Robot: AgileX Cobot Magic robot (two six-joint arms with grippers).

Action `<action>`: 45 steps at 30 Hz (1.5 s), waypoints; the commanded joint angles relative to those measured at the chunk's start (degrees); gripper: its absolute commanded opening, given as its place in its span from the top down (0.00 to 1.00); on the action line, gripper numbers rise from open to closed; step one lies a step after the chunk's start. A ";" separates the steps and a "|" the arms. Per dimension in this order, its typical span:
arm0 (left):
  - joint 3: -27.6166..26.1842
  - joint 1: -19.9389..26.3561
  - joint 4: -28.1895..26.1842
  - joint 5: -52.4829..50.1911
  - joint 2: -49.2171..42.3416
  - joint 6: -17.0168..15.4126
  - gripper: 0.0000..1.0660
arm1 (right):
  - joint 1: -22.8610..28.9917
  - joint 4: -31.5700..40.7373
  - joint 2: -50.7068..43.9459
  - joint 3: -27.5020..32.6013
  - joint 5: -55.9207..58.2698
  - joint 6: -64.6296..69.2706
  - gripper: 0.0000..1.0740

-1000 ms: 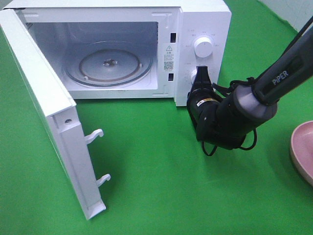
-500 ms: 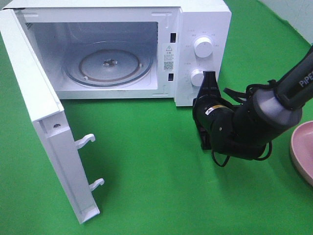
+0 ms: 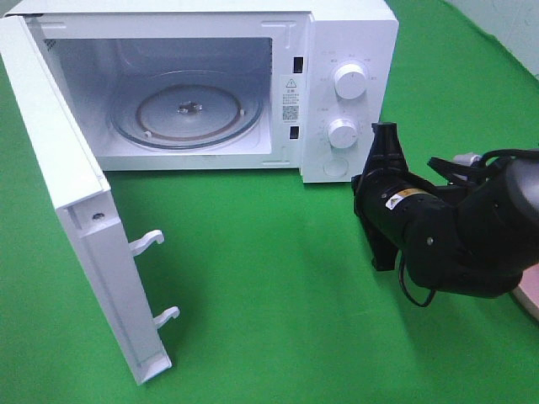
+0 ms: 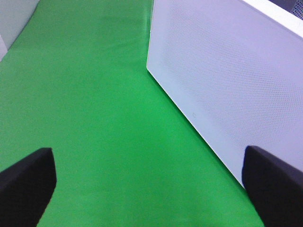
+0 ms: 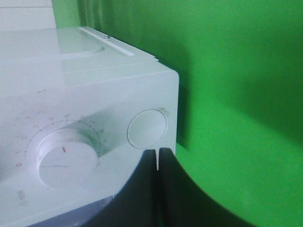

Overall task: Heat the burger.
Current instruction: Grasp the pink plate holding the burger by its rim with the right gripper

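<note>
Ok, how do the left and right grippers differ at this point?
The left gripper has its fingers spread wide; the right gripper has them pressed together. The left gripper faces the green cloth beside the open microwave door; the right gripper points at the white round button. Both are black and hold nothing.

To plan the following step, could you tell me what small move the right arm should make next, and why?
Probably swing the right gripper away from the microwave toward the pink plate at the right edge, opening its fingers. The door already stands open, the glass turntable is bare, and the shut fingers hold nothing. The burger itself is out of view.
</note>
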 commanded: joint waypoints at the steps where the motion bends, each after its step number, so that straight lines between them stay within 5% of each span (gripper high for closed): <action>1: -0.06 0.11 -0.11 -0.40 -0.92 0.06 0.06 | 0.00 -3.04 -2.86 2.41 0.34 -0.69 0.99; 8: -0.06 0.11 -0.11 -0.40 -0.92 0.06 0.06 | 0.00 -5.50 -6.82 4.64 4.81 -4.70 0.98; 23: -0.06 0.11 -0.11 -0.40 -0.92 0.06 0.06 | -0.34 -5.44 -14.27 4.76 29.45 -48.01 0.96; 33: -0.06 0.11 -0.11 -0.40 -0.92 0.06 0.06 | -0.34 -5.44 -17.76 4.70 39.82 -64.74 0.95; 42: -0.06 0.11 -0.11 -0.40 -0.92 0.06 0.06 | -5.04 -7.33 -21.20 4.18 51.05 -74.20 0.93; 45: -0.06 0.11 -0.11 -0.40 -0.92 0.06 0.06 | -7.33 -14.32 -21.77 1.55 61.59 -75.40 0.93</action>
